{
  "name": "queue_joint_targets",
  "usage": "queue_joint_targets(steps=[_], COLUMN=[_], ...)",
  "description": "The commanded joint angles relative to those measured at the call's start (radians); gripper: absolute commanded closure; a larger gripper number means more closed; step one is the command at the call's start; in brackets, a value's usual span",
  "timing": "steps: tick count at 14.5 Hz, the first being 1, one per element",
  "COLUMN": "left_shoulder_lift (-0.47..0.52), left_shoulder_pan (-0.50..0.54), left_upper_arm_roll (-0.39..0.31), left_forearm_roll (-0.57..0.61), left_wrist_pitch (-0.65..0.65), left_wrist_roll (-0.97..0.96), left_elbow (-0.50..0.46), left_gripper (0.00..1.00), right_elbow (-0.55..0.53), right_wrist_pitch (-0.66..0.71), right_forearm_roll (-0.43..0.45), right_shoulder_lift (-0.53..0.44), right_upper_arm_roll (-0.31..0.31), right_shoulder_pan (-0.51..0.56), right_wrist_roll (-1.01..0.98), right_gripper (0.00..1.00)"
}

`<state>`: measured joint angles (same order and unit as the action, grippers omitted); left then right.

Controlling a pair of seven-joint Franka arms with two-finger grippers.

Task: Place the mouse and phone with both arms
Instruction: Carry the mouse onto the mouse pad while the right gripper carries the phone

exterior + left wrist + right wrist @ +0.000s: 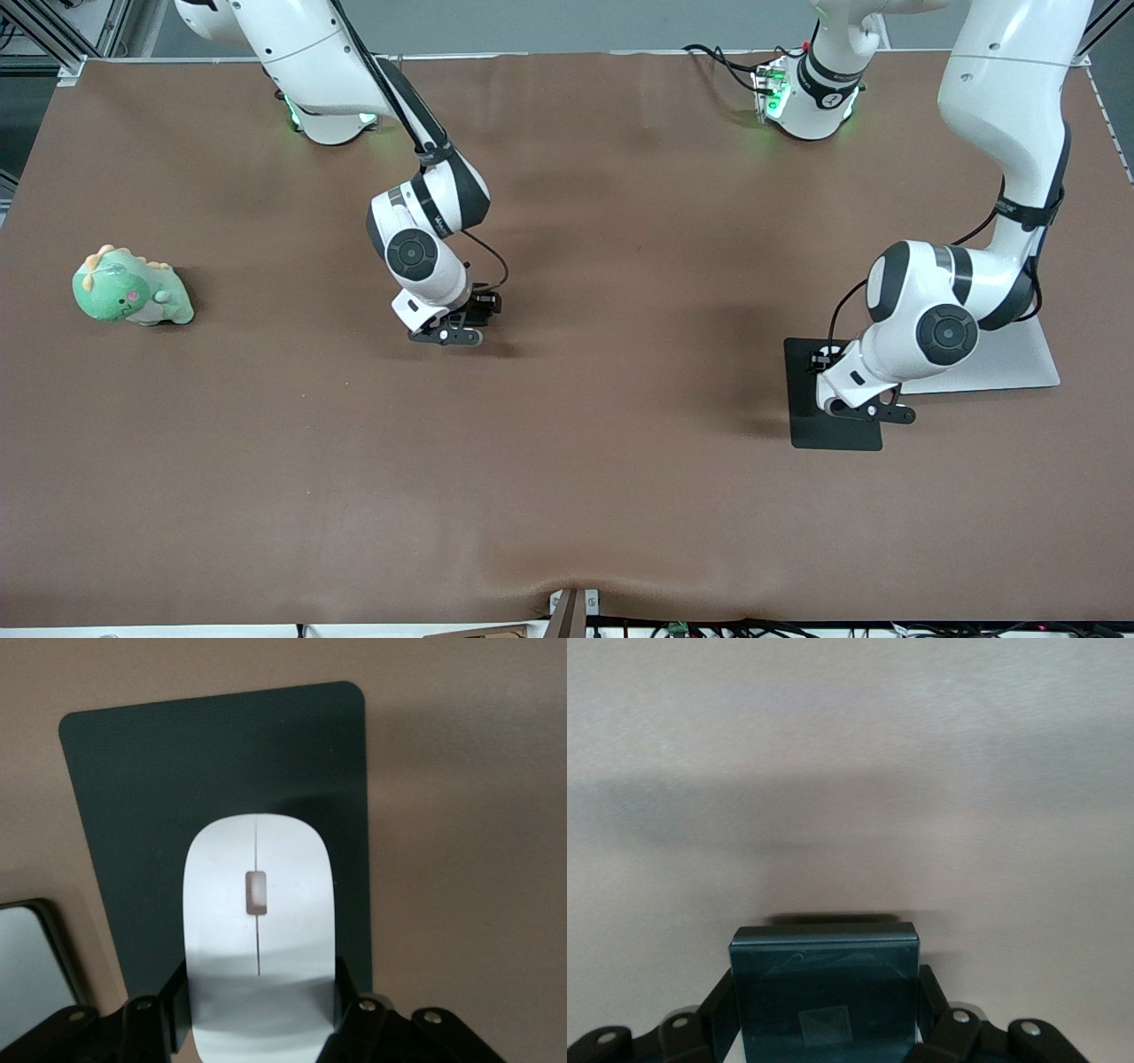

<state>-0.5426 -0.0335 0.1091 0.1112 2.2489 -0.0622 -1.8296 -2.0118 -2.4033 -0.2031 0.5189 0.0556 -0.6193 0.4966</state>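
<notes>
Left hand point(257, 1019) pinching smooth oval mouse point(257, 930) over matte pad point(177, 780); right hand point(824, 1028) pinching glossy phone point(824, 992)

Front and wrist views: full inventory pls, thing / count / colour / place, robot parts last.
mouse: 1, white, between the left gripper's fingers, over the black pad
phone: 1, glossy black, between the right gripper's fingers, over bare table near mid-table
black pad: 1, matte black, flat on the table at the left arm's end
grey slab: 1, light grey, flat beside the black pad
dinosaur toy: 1, green, at the right arm's end of the table
table: 1, brown covering
left gripper: 1, black, shut on the mouse
right gripper: 1, black, shut on the phone
</notes>
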Motion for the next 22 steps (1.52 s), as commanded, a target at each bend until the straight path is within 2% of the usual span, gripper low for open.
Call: queue_joint_targets(steps=[1, 4, 7, 9, 13, 14, 16, 18, 22], left_shoulder_lift=[-0.011, -0.052, -0.068, -0.08, -0.099, -0.099, -0.1, -0.094, -0.021], left_shoulder_pan=[0.018, 0.032, 0.03, 0.03, 0.035, 0.035, 0.037, 0.04, 0.05], left_upper_arm_roll=[0.004, 0.004, 0.004, 0.004, 0.004, 0.004, 0.004, 0.004, 0.009], left_forearm_roll=[0.057, 0.064, 0.065, 0.065, 0.065, 0.065, 0.065, 0.065, 0.065], left_wrist_pitch=[0.052, 0.125, 0.147, 0.168, 0.173, 0.173, 0.173, 0.164, 0.104], left_wrist_roll=[0.013, 0.013, 0.013, 0.013, 0.013, 0.013, 0.015, 0.044, 0.048], left_elbow=[-0.004, 0.001, 0.004, 0.006, 0.006, 0.006, 0.006, 0.003, 0.007], left_gripper=[1.0, 1.0, 1.0, 1.0, 1.0, 0.97, 0.0, 0.0, 0.0], right_elbow=[-0.025, -0.132, -0.273, -0.321, -0.378, -0.39, -0.392, -0.39, -0.39], right_wrist_pitch=[0.067, 0.084, 0.017, -0.026, -0.103, -0.125, -0.129, -0.128, -0.132], right_forearm_roll=[-0.016, -0.012, 0.004, 0.014, 0.144, 0.166, 0.168, 0.168, 0.168], right_shoulder_lift=[-0.071, -0.176, -0.247, -0.252, -0.253, -0.253, -0.253, -0.253, -0.246], right_upper_arm_roll=[-0.002, 0.0, 0.024, 0.035, 0.059, 0.061, 0.061, 0.059, 0.067], right_shoulder_pan=[0.032, 0.105, 0.199, 0.24, 0.315, 0.343, 0.439, 0.536, 0.585], right_wrist_roll=[-0.018, -0.039, -0.209, -0.277, -0.306, -0.355, -0.476, -0.597, -0.612], right_gripper=[1.0, 1.0, 1.0, 1.0, 1.0, 1.0, 1.0, 1.0, 1.0])
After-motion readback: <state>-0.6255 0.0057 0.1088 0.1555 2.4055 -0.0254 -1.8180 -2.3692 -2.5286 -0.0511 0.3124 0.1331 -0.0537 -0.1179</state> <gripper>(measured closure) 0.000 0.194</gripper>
